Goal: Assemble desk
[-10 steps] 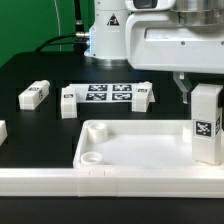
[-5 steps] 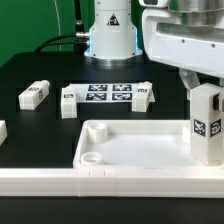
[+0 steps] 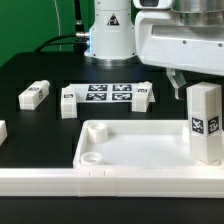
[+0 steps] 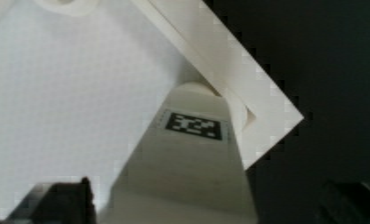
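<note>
The white tray-like tabletop [image 3: 130, 150] lies at the front, with a round socket [image 3: 90, 157] at its near left corner. A white square leg [image 3: 205, 122] with a tag stands upright in the tabletop's corner at the exterior view's right. My gripper [image 3: 200, 88] hangs over the leg's top, open; one finger [image 3: 177, 82] stands clear of the leg's side. In the wrist view the leg [image 4: 191, 170] rises between the dark fingers [image 4: 57, 205] without touching them, above the tabletop's floor [image 4: 75, 100]. My gripper [image 4: 200, 215] holds nothing.
Loose legs lie on the black table: one [image 3: 35, 95] at the left, one [image 3: 68, 103] and one [image 3: 145, 95] at either end of the marker board [image 3: 108, 93], one [image 3: 2, 130] at the left edge. A white border rail [image 3: 100, 185] runs along the front.
The jaws have opened and let go of the upright leg; the visible finger moved away from its side. The leg stays standing in the corner.
</note>
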`<action>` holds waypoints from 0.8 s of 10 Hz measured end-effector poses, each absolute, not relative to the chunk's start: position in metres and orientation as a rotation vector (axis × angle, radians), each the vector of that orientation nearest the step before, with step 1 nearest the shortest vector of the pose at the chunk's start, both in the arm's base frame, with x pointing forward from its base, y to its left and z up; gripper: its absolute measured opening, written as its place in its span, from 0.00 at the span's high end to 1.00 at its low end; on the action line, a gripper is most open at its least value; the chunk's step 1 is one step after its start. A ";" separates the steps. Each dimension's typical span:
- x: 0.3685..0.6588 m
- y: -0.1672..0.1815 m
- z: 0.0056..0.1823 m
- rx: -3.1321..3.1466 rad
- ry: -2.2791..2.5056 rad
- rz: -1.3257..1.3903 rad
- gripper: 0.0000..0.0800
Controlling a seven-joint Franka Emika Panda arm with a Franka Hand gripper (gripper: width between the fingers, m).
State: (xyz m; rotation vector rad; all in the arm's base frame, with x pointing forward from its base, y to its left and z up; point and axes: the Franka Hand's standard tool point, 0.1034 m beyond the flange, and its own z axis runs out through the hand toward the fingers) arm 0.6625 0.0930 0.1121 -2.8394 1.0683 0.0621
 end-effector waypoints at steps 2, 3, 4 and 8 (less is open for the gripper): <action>0.662 0.095 0.112 -2.933 0.763 0.045 0.19; 0.662 0.095 0.112 -2.966 0.616 0.036 0.19; 0.662 0.095 0.112 -2.984 0.522 0.029 0.19; 0.662 0.093 0.112 -3.041 -0.067 -0.006 0.19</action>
